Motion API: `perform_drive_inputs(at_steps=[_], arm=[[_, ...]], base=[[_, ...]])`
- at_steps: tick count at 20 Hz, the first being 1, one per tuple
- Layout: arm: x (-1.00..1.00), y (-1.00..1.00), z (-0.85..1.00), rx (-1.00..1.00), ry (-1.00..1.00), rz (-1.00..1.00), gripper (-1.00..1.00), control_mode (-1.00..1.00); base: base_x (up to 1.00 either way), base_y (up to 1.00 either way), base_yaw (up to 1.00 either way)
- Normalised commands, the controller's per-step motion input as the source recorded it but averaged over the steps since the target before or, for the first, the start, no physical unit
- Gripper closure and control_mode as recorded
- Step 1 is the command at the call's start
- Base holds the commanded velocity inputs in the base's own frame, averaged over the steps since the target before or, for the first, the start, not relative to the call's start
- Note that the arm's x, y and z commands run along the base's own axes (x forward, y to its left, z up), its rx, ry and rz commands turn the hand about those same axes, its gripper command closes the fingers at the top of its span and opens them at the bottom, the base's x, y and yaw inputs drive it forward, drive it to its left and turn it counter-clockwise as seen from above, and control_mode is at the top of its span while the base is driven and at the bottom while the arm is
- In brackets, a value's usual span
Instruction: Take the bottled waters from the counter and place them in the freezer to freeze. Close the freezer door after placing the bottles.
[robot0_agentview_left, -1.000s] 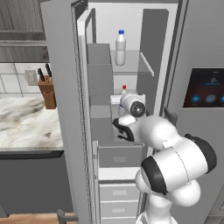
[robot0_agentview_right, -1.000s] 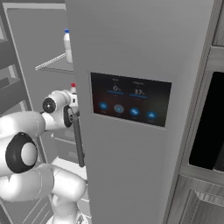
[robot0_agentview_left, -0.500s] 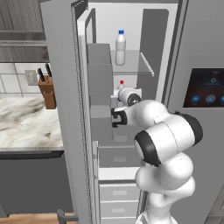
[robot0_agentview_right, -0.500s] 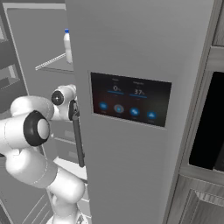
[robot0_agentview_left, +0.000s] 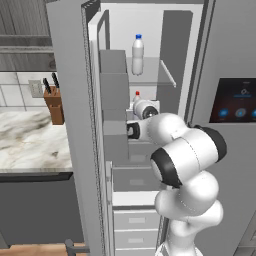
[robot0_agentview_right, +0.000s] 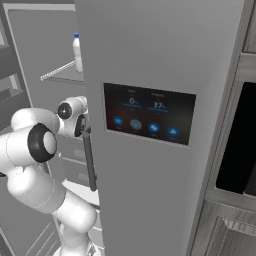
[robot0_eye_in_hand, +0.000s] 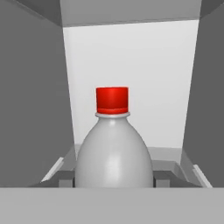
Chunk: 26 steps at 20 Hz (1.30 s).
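Note:
The red-capped bottled water (robot0_eye_in_hand: 113, 151) stands upright between my gripper's (robot0_eye_in_hand: 114, 179) fingertips (robot0_eye_in_hand: 65, 178), which are shut on its body. My hand holds it inside the freezer (robot0_agentview_left: 150, 30) at a middle shelf, where its red cap (robot0_agentview_left: 137, 94) peeks out above the wrist. The blue-capped bottled water (robot0_agentview_left: 137, 55) stands alone on the upper glass shelf and also appears in the right base view (robot0_agentview_right: 77, 52). The freezer door (robot0_agentview_left: 70, 125) is swung wide open to the left of my arm. The counter (robot0_agentview_left: 25, 140) lies beyond the door on the left.
A brown knife block (robot0_agentview_left: 54, 102) stands on the counter by the wall. The neighbouring fridge door with the black display (robot0_agentview_right: 150, 115) is closed on the right. White drawers (robot0_agentview_left: 135, 220) sit low in the freezer under my arm.
My arm has reached deeper into the freezer, carrying the red-capped bottle inward at shelf height, and the elbow has swung up. The blue-capped bottle has not moved.

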Motion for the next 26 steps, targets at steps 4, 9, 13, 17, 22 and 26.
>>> perform_drive_inputs(at_steps=[4,9,13,17,22,26], arm=[[-0.13,0.0,-0.35,0.02,0.0,0.0,1.0,-1.0],[-0.03,0.0,-0.03,0.0,0.0,0.0,1.0,-1.0],[-0.19,0.0,0.0,0.0,-0.05,0.0,1.0,-1.0],[-0.05,0.0,-0.01,-0.01,-0.06,0.0,1.0,-1.0],[0.0,0.0,0.0,0.0,-0.01,0.0,1.0,-1.0],[0.0,0.0,0.0,0.0,0.0,0.0,1.0,-1.0]], base=[[0.0,0.0,0.0],[0.0,0.0,0.0],[0.0,0.0,0.0],[0.0,0.0,0.0],[0.0,0.0,0.0],[0.0,0.0,0.0]])
